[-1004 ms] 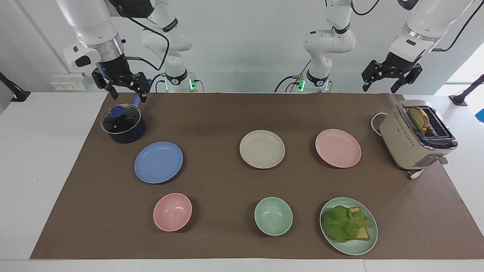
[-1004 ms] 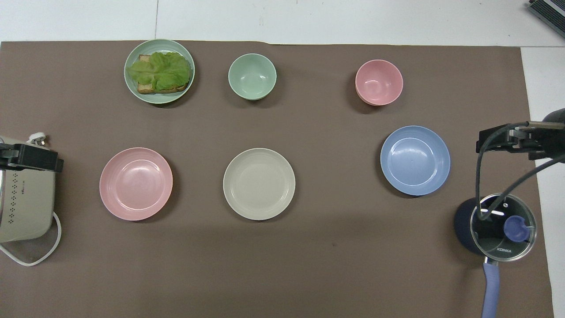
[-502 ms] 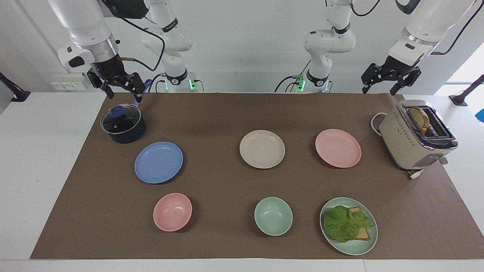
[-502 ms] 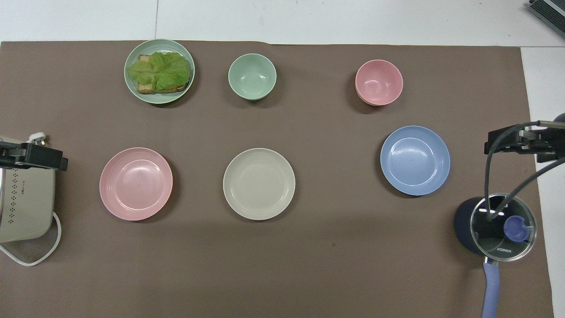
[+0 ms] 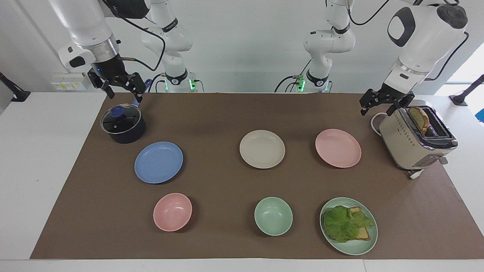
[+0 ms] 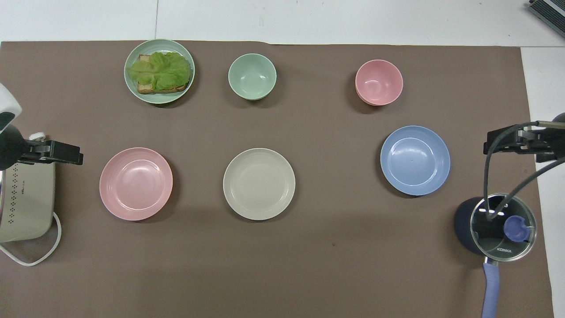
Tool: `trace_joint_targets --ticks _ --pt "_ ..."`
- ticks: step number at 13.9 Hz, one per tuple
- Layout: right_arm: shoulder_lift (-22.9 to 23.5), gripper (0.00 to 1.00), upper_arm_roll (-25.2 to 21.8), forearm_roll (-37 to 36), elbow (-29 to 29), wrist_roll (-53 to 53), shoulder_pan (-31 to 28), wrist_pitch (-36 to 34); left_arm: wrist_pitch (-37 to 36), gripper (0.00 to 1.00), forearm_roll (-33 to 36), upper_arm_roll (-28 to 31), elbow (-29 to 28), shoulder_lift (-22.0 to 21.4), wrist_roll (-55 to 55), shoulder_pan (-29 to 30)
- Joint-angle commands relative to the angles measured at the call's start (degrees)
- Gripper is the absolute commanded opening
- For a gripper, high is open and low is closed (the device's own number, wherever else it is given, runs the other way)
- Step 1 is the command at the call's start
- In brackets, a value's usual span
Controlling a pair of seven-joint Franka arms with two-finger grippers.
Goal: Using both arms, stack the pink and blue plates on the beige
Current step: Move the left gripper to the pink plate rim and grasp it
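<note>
The left claw (image 5: 383, 105) has dropped beside the toaster (image 5: 416, 138) toward the pink plate (image 5: 338, 147), likely starting its pickup; the right claw (image 5: 120, 86) hangs near the pot (image 5: 123, 124). Both are open, empty. Matte blue (image 5: 159, 162), pink and beige (image 5: 262, 149) plates lie unstacked, beige between them.

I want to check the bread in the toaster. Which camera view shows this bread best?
The facing view shows it best: the bread slice stands up out of a slot of the toaster. In the overhead view only part of the toaster's side shows at the edge, and the bread is out of frame.
</note>
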Motion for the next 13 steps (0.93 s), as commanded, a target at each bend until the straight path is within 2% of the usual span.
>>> trace_joint_targets --ticks 1,7,10,13 --pt "-0.5 1.00 0.2 1.3 -0.5 -1.9 -0.6 -0.1 7.6 1.00 -0.5 -0.4 -6.8 0.1 0.3 1.8" --pt "-0.6 1.00 0.2 1.3 -0.6 -1.9 -0.6 -0.1 19.2 1.00 -0.5 -0.4 -14.5 6.5 2.5 3.8" --pt "-0.6 1.00 0.2 1.3 -0.6 -1.9 -0.7 -0.1 24.1 1.00 -0.5 -0.4 -19.6 6.8 2.5 3.8" --pt "-0.6 1.00 0.2 1.3 -0.6 -1.9 -0.8 -0.1 25.9 1.00 -0.5 -0.4 -20.1 8.9 3.1 3.8"
